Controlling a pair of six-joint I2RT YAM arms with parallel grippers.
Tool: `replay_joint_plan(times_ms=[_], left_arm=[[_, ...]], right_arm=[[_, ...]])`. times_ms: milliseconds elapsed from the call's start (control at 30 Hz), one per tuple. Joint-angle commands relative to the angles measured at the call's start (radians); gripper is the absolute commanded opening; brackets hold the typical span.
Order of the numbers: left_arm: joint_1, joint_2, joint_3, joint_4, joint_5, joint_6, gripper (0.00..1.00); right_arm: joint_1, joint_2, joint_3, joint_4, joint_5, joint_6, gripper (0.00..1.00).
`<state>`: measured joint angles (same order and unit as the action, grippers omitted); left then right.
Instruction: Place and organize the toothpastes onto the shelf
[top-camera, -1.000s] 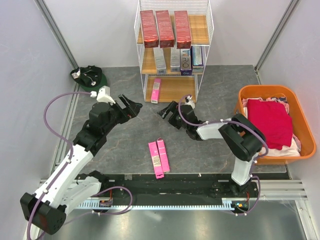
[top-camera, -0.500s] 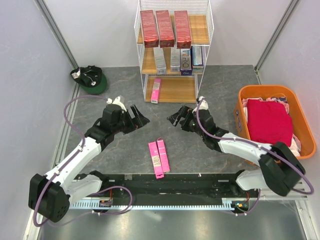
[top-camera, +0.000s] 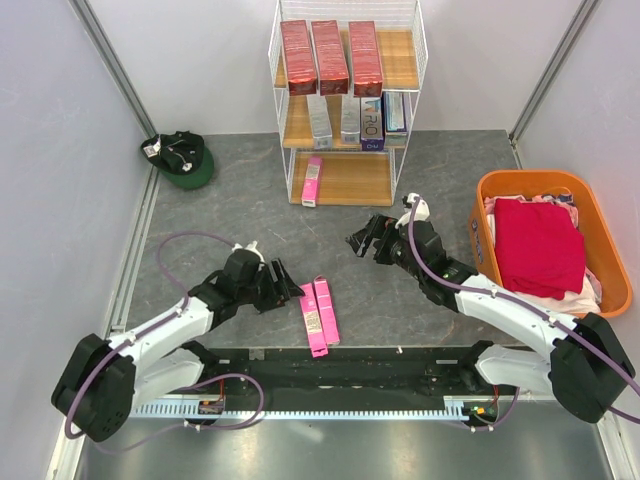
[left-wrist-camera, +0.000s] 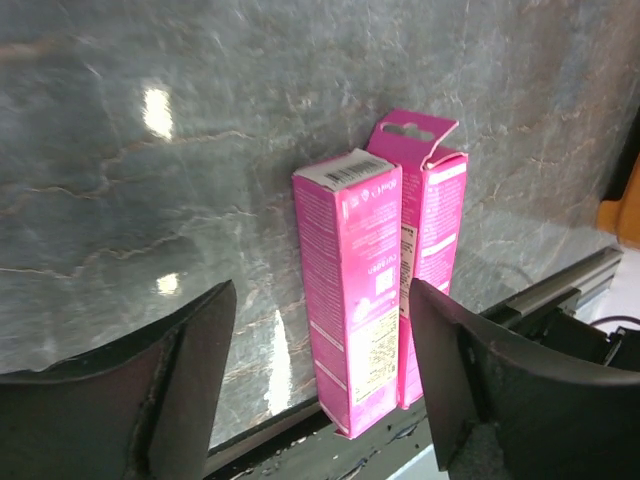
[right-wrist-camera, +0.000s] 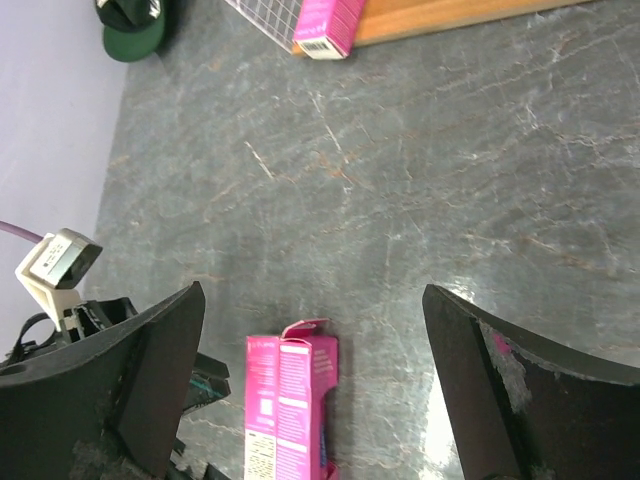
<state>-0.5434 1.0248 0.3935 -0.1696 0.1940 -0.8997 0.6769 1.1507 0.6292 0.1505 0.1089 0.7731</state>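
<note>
Since the earlier frames, the left arm has swung down from beside the shelf (top-camera: 355, 178) toward the near edge of the worktop (top-camera: 230, 210), and the right arm has stretched out and drifted a little to the right. None of the boxes has shifted.

Seen from above, the left hand (top-camera: 284, 287) hovers low, just to the left of two bright pink toothpastes (top-camera: 318, 315). They lie flat on the worktop, touching side by side, close to the black rail at the near edge. Their long axes run from near to far, with the far ends leaning slightly left. The hand's fingers (left-wrist-camera: 160, 400) are spread wide and hold nothing. In the left wrist view the pink pair sits in the gap between them, the nearer box (left-wrist-camera: 355, 300) most central, its long sides roughly in line with the fingers.

The right hand (top-camera: 362, 238) hangs farther off, between the pair and the shelf. It is also spread wide and empty. The left hand is clearly the nearer one, so the next pick probably falls to it, closing across the narrow width of the left-hand box.

On the shelf, three dark red boxes (top-camera: 330, 57) lie on the top board. Silver and blue boxes (top-camera: 350, 118) stand on the middle board. One pink box (top-camera: 313, 181) lies at the left of the bottom board.

An orange tub (top-camera: 480, 215) of folded cloth stands to the right, and a green cap (top-camera: 180, 158) lies at far left.
</note>
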Motion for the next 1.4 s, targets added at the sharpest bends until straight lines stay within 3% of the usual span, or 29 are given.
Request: replay_joint_plan(times_ms=[0,167,400,533,700,833,900,1367], left_arm=[[-0.046,0.040,-0.013,0.154,0.019,-0.077,0.74],[-0.112,0.171,-0.007,0.252,0.012,-0.099,0.68],[-0.164,0.310,0.022,0.271,-0.063,-0.116,0.56],[-0.179,0.366,0.045,0.262,-0.080,-0.105,0.64],[-0.214,0.466,0.125,0.184,-0.106,-0.068,0.65],[-0.256,0.532,0.192,0.128,-0.145,-0.056,0.49],[-0.263,0.535,0.200,0.131,-0.146,-0.057,0.39],[-0.215,0.247,0.194,0.127,-0.151,-0.042,0.22]], right_arm=[[0.000,-0.016,0.032,-0.025,0.002,-0.026,0.98],[-0.005,-0.019,0.029,-0.028,0.009,-0.023,0.98],[-0.033,-0.037,0.018,-0.046,0.008,-0.024,0.98],[-0.045,-0.046,0.009,-0.048,-0.002,-0.024,0.98],[-0.046,-0.034,0.009,-0.048,-0.017,-0.020,0.98],[-0.048,-0.023,0.004,-0.043,-0.026,-0.020,0.98],[-0.050,-0.022,0.001,-0.043,-0.028,-0.020,0.98],[-0.050,-0.026,0.015,-0.052,-0.086,-0.040,0.98]])
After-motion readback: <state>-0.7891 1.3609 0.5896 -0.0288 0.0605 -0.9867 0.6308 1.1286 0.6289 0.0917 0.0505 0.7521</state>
